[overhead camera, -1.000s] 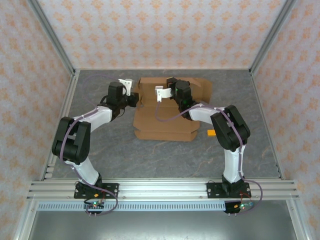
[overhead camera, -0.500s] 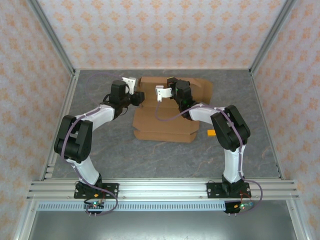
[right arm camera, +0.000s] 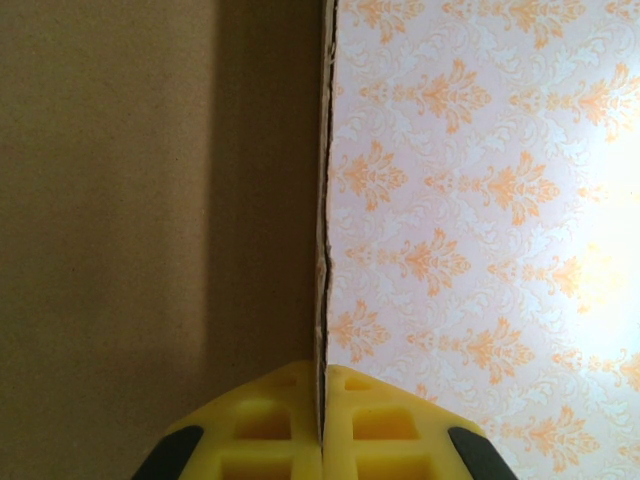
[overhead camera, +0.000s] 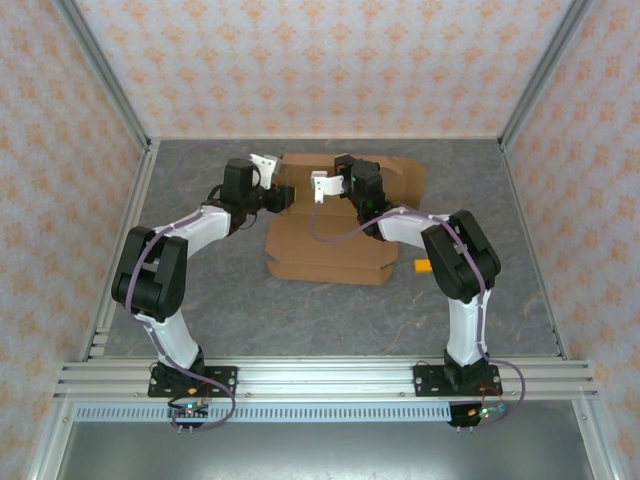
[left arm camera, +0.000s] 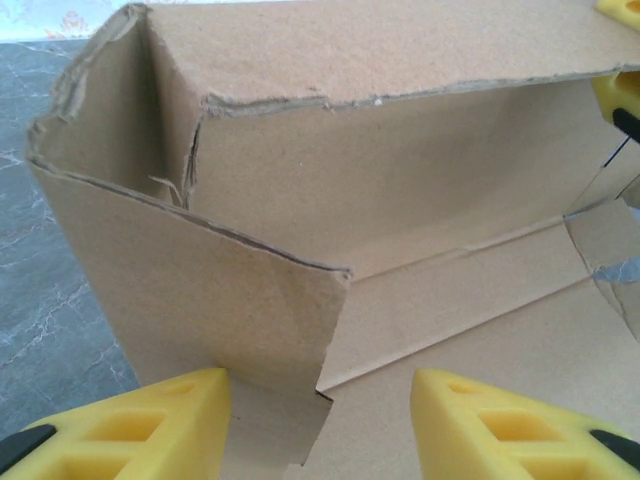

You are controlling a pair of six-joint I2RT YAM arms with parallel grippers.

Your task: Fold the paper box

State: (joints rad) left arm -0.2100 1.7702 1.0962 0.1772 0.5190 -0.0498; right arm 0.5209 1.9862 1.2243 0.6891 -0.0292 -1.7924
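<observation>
The paper box (overhead camera: 330,245) is a brown cardboard sheet lying mid-table, its far side raised into walls. My left gripper (overhead camera: 285,197) sits at the box's far-left corner. In the left wrist view it (left arm camera: 320,400) is open, and the corner flap's ragged edge (left arm camera: 330,330) hangs between the yellow fingers (left arm camera: 170,415), pressed by neither. My right gripper (overhead camera: 345,165) is at the raised back wall. In the right wrist view it (right arm camera: 323,385) is shut on the wall's thin edge (right arm camera: 322,250). Its yellow fingers (left arm camera: 620,95) show at the top right of the left wrist view.
A tiny orange block (overhead camera: 424,266) lies on the grey table just right of the box's near corner. Patterned walls (overhead camera: 320,60) and metal posts (overhead camera: 105,80) enclose the table on three sides. The arm bases are bolted to the rail (overhead camera: 320,378) at the near edge.
My left gripper has opened and let go of the corner flap, and its wrist has shifted slightly right and farther back. The right arm and the box have stayed put.
</observation>
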